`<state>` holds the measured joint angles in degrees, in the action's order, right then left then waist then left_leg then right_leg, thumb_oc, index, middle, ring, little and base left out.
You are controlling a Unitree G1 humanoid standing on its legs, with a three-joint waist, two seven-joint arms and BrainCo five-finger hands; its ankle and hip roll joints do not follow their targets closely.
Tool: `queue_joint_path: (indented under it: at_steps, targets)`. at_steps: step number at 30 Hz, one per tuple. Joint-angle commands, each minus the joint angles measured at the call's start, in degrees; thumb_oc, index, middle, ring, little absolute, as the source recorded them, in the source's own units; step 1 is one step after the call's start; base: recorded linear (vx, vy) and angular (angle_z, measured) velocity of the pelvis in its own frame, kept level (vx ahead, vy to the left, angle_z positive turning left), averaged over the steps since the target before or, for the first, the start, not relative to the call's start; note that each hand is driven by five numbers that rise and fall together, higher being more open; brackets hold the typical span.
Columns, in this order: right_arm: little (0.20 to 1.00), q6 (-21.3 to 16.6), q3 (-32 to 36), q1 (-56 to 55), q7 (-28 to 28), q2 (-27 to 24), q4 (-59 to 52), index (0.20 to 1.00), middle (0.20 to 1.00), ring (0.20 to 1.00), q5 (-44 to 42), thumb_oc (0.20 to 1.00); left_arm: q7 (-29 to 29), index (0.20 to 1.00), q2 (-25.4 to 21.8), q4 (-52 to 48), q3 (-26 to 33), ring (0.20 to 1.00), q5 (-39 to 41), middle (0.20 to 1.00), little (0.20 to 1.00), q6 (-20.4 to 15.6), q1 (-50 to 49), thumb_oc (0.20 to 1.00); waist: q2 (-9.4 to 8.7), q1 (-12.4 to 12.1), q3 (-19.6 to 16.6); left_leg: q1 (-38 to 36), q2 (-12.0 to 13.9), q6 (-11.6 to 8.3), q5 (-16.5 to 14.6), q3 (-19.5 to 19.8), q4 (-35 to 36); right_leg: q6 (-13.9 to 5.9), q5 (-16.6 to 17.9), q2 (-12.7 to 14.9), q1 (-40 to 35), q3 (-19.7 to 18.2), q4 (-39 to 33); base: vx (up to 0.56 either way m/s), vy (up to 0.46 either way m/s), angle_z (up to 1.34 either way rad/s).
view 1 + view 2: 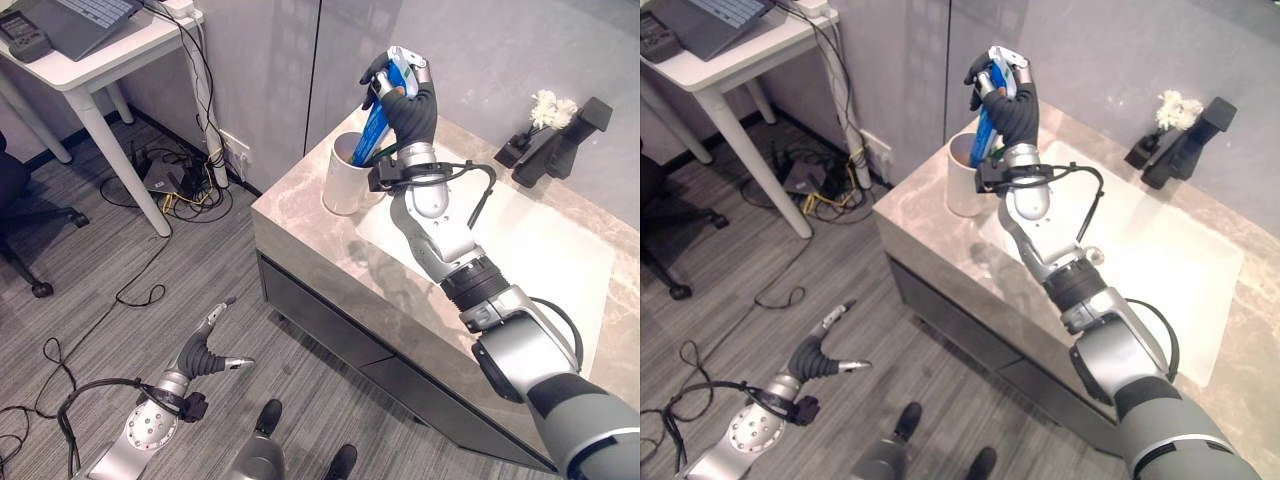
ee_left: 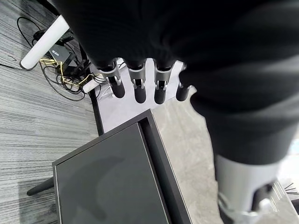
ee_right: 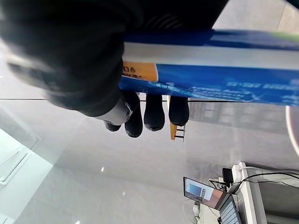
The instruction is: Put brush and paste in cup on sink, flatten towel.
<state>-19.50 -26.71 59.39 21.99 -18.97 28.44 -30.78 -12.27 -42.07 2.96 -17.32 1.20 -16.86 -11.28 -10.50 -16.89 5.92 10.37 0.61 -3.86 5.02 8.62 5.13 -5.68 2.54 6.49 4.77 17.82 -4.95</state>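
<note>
A blue toothpaste tube (image 1: 376, 128) stands tilted over the white cup (image 1: 345, 182), its lower end at the cup's mouth. My right hand (image 1: 410, 105) is shut on the tube's upper part, and the right wrist view shows the tube (image 3: 210, 70) lying across the curled fingers (image 3: 152, 112). The cup rests on the left corner of the marble counter (image 1: 310, 235), beside the white sink basin (image 1: 530, 255). My left hand (image 1: 205, 350) hangs low over the floor in front of the cabinet, its fingers (image 2: 135, 88) straight and holding nothing.
A black faucet (image 1: 555, 145) stands behind the basin with a white fluffy item (image 1: 552, 108) next to it. The dark cabinet (image 1: 330, 325) sits below the counter. A white desk (image 1: 95, 60) with a laptop, floor cables (image 1: 170, 185) and a chair (image 1: 15, 215) lie to the left.
</note>
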Motion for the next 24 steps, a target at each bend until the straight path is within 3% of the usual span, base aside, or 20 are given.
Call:
queue_joint_path:
  at_steps: [1, 9, 18, 21, 22, 23, 24]
  targets:
    - [1.000, -2.35, -0.32, 6.72, -0.70, -0.76, 0.90, 1.000, 1.000, 1.000, -0.55, 1.000, -0.19, 1.000, -1.55, -1.33, -1.35, 1.000, -0.66, 1.000, 1.000, -2.17, -0.49, 1.000, -2.56, -1.40, -1.91, 1.27, 1.23, 1.20, -1.22, -1.28, -0.13, -4.15, 4.13, 5.86, 0.03, -2.58, -0.05, 0.00, 0.000, 0.00]
    - [1.000, -2.54, -0.02, 7.40, 0.44, -0.17, 0.04, 1.000, 1.000, 1.000, 0.98, 1.000, -0.67, 1.000, -1.10, -0.74, -1.17, 1.000, -0.57, 1.000, 1.000, -2.07, -0.19, 1.000, -2.47, -1.43, -1.84, 1.24, 1.43, 1.17, -1.16, -1.51, -0.13, -4.10, 4.24, 5.73, 0.19, -2.96, -0.05, 0.00, 0.000, 0.00]
    - [1.000, -2.19, 3.31, 3.97, 4.27, -4.79, -16.66, 1.000, 1.000, 1.000, 12.11, 1.000, -2.06, 1.000, -0.70, 0.23, -0.52, 1.000, -2.92, 1.000, 1.000, -2.14, 0.51, 1.000, -0.69, -0.81, -2.37, 0.27, 1.91, 0.97, -1.28, -2.39, -0.13, -3.94, 3.95, 5.57, -0.12, -3.74, -0.05, 0.00, -0.012, -0.02]
    - [1.000, -2.84, 6.88, -0.25, 5.47, -8.74, -25.52, 1.000, 1.000, 1.000, 16.98, 1.000, -2.88, 1.000, -0.15, -0.76, 1.06, 1.000, -2.07, 1.000, 1.000, -2.84, 0.66, 1.000, 0.59, 0.41, -2.80, -0.29, 2.15, 0.83, -1.32, -3.12, -0.13, -3.98, 3.85, 5.72, -0.25, -4.18, -0.05, 0.00, -0.021, -0.10]
    - [1.000, -2.43, 11.28, -6.57, 6.28, -14.74, -34.63, 1.000, 1.000, 1.000, 23.70, 1.000, -3.35, 1.000, 0.43, -2.08, 3.24, 1.000, -1.57, 1.000, 1.000, -3.32, 0.48, 1.000, 1.57, 1.64, -2.95, -0.94, 2.45, 0.56, -1.71, -3.63, -0.13, -4.04, 3.38, 5.57, -0.66, -4.43, -0.05, -0.01, -0.003, -0.13]
    - [1.000, -2.20, 11.51, -6.99, 6.30, -14.80, -35.09, 1.000, 1.000, 1.000, 23.82, 1.000, -3.33, 1.000, 0.34, -2.18, 3.14, 1.000, -1.56, 1.000, 1.000, -3.27, 0.46, 1.000, 1.50, 1.57, -3.00, -0.76, 2.35, 0.61, -1.39, -3.59, -0.13, -4.04, 3.63, 5.65, -0.51, -4.40, -0.05, 0.03, 0.013, -0.14]
    - [1.000, -2.23, 25.41, -22.30, 10.52, -24.08, -45.61, 1.000, 1.000, 1.000, 37.57, 1.000, -2.74, 1.000, 2.93, -7.53, 9.15, 1.000, 2.22, 1.000, 1.000, -5.05, -3.00, 1.000, 3.06, 4.25, -3.71, -1.37, 2.49, 0.38, -2.04, -3.90, -0.13, -4.31, 3.07, 5.60, -0.88, -4.47, -0.05, 0.00, 0.022, -0.06]
